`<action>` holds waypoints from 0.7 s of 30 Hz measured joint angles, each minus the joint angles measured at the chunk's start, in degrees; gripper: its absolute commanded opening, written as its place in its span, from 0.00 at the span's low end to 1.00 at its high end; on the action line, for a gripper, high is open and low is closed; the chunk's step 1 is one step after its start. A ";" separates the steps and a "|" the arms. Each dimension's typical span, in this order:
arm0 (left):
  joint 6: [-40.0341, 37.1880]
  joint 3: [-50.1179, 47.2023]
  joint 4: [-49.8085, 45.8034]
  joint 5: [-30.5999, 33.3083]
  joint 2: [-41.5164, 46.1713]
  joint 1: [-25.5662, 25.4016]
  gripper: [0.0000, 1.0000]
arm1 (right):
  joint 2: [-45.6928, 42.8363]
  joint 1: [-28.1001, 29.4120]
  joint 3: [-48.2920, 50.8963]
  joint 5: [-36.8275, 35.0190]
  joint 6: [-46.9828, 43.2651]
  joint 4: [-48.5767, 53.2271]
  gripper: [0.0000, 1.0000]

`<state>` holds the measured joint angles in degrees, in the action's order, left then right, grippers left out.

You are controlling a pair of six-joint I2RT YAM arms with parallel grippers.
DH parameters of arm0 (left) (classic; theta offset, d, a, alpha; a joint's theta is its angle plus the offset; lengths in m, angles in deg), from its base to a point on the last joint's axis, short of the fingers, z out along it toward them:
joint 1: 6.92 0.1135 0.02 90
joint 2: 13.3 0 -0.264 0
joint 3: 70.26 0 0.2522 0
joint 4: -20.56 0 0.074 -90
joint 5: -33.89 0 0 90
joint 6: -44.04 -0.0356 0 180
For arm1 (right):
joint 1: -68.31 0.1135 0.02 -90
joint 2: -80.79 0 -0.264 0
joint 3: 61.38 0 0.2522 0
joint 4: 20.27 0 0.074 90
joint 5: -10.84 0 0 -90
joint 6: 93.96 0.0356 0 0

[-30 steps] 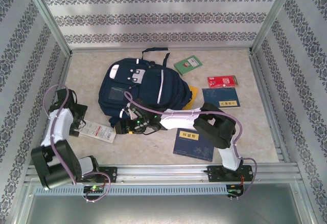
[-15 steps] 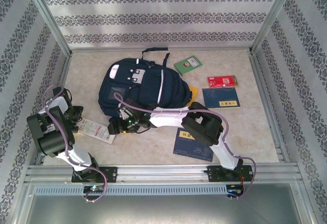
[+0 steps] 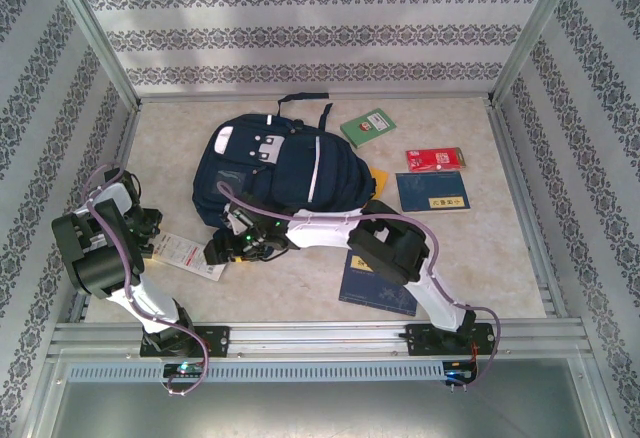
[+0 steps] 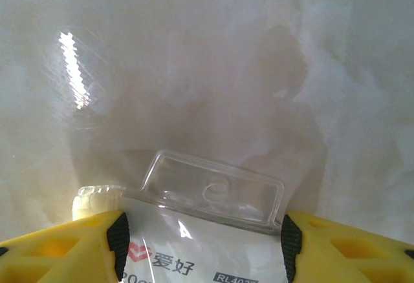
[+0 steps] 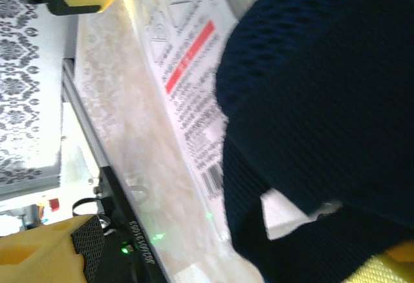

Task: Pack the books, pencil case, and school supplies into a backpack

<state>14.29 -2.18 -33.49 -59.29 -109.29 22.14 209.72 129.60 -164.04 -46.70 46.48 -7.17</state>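
The dark navy backpack (image 3: pixel 285 168) lies flat in the middle of the table. A white packet with red print (image 3: pixel 187 256) lies off its lower left corner. My left gripper (image 3: pixel 152 236) is at the packet's left end. In the left wrist view my left gripper (image 4: pixel 204 247) has both black pads against the packet (image 4: pixel 207 257), just behind its clear hang tab. My right gripper (image 3: pixel 222 248) is at the backpack's lower left corner. In the right wrist view it (image 5: pixel 226 263) is open, with navy fabric (image 5: pixel 323 102) by its right finger. Two navy books (image 3: pixel 432 192) (image 3: pixel 378 283) lie to the right. The orange-yellow paperback (image 3: pixel 378 176) peeks from under the backpack. The pencil case is out of view.
A green booklet (image 3: pixel 367 126) and a red booklet (image 3: pixel 435 159) lie at the back right. Patterned walls and metal rails (image 3: pixel 320 336) close the table in. The right arm stretches across the front middle of the table.
The left arm folded back and lowered, and its jaws narrowed onto the packet. The right gripper slid left along the backpack's lower edge and opened wider.
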 measured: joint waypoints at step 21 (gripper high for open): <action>-0.02 0.59 -0.70 0.02 -0.59 0.00 0.59 | -1.42 0.85 0.48 -2.47 6.14 3.13 0.81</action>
<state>14.27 -1.59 -34.19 -59.27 -109.88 22.14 208.29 130.46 -163.56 -49.17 52.62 -4.05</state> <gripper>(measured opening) 0.598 0.807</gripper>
